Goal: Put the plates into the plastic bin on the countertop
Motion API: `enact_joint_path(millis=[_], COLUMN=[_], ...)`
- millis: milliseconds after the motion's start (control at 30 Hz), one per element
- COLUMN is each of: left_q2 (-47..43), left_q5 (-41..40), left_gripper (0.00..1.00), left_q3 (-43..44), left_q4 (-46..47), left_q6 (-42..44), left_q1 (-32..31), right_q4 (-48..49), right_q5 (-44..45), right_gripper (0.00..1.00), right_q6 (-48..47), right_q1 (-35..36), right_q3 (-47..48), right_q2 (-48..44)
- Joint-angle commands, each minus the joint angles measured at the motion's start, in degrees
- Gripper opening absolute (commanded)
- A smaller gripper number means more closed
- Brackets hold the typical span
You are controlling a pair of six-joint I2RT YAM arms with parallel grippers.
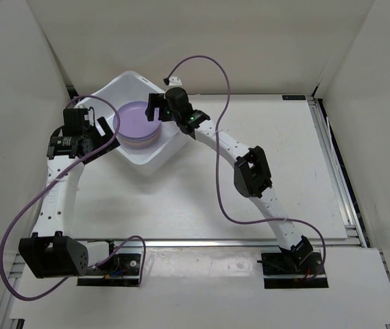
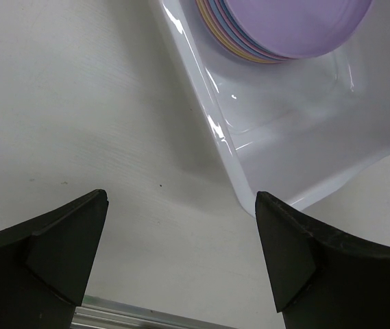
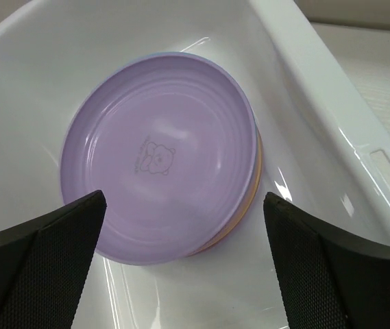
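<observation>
Plates (image 3: 160, 157): one stack, purple uppermost, nested to fit inside the plastic bin (image 1: 134, 81) at the countertop (image 1: 174, 202) far-left corner; right gripper (image 3: 184, 205) above, left gripper (image 2: 181, 205) alongside, both spread wide, empty, seemingly finished.

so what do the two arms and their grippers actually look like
The left arm and right arm are built from white links joined by bulky black joint housings. A thin purple cable loops along each one. The left gripper and right gripper have black wedge-shaped fingers, with a fine mesh texture visible on the right one's. A small green light glows on the right wrist.
</observation>
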Motion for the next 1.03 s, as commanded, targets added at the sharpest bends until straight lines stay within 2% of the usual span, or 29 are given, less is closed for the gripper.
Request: enact_joint_path(millis=[0,133,200,367,433,500,633,800,1000], left_q2=[-2.7,-2.3,-1.4,0.1,1.2,1.9,4.3,1.1,-2.8], left_q5=[1.2,2.0,3.2,5.5,5.2,2.4,-2.9,-5.0,-4.5], left_gripper=[0.99,0.99,1.00,1.00,1.00,1.00,0.99,0.99,0.99], left_q3=[0.9,1.8,2.4,1.3,0.8,0.4,-0.6,-5.4,-9.2], left_q4=[0.3,1.0,1.4,3.8,5.3,6.4,7.9,13.6,17.1], left_q6=[0.0,0.3,0.3,-0.3,-0.2,-0.2,-1.0,-1.3,-1.0], left_q1=[0.2,0.3,0.1,-0.1,-0.7,-2.4,-5.6,-8.5,-10.0], right_q4=[2.8,-1.1,-6.7,-18.7,-22.0,-24.8,-28.8,-29.9,-28.3], right_q5=[-0.1,-0.2,-0.4,-3.1,-1.1,4.8,12.7,17.5,16.6], right_gripper=[0.99,0.99,0.99,0.99,0.99,0.99,0.99,0.99,0.99], right_q6=[-4.3,-8.3,-7.3,-2.6,-3.3,-3.3,-0.1,2.8,4.7], right_q1=[0.0,-0.9,-2.2,-10.6,-11.9,-12.5,-13.0,-13.6,-13.8], right_q3=[1.6,-4.2,-9.6,-25.8,-36.8,-47.5,-61.5,-72.6,-74.4], right_q2=[-9.1,-20.4,-28.2,-44.5,-53.2,-61.7,-73.4,-82.4,-83.3])
